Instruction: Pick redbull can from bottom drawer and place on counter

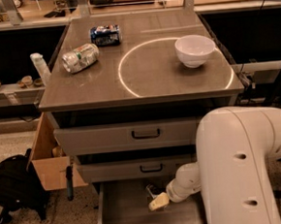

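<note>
Low over the open bottom drawer (120, 217), the gripper (156, 199) is being held near the drawer's back, below the counter (143, 79). A small dark shape (150, 189) is being touched by it, not gripped; whether this is the redbull can cannot be told.

Grey-brown for the counter (147, 77), marked with a thin bright white circle (120, 72). Plain white for the bowl (195, 50). Dark blue with pale patches on the far can (105, 34); silver with green markings on the dented can (80, 57). Flat grey on the two drawer fronts (108, 136), black on their handles (145, 133). Plain dull grey across the bottom drawer (124, 217). Glossy white along the arm (237, 164); pale cream on the gripper (158, 201), low over that drawer's floor. Black for the backpack (13, 187), tan brown for the cardboard box (49, 162).
</note>
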You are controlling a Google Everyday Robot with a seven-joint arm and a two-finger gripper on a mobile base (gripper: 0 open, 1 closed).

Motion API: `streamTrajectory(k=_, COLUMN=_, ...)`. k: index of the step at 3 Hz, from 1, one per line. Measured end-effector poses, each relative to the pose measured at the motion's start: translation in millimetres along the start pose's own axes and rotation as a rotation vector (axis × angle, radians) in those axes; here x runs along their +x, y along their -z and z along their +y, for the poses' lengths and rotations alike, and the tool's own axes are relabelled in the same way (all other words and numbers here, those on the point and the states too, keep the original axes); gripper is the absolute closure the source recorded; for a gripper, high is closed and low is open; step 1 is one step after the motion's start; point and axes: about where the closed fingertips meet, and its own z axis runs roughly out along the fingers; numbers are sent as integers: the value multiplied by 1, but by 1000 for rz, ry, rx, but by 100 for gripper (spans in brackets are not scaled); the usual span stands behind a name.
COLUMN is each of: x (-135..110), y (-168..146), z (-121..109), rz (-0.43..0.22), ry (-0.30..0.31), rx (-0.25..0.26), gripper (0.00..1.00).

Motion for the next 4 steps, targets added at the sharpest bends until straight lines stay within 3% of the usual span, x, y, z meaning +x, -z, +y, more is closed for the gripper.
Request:
streamTrajectory(k=3, x=-9, y=-54, z=-27, rz=-15, ry=-120, rx=17, gripper=0)
streamTrajectory(k=4, x=-9, y=-54, z=-27, rz=-15, ry=-120, rx=16, gripper=0)
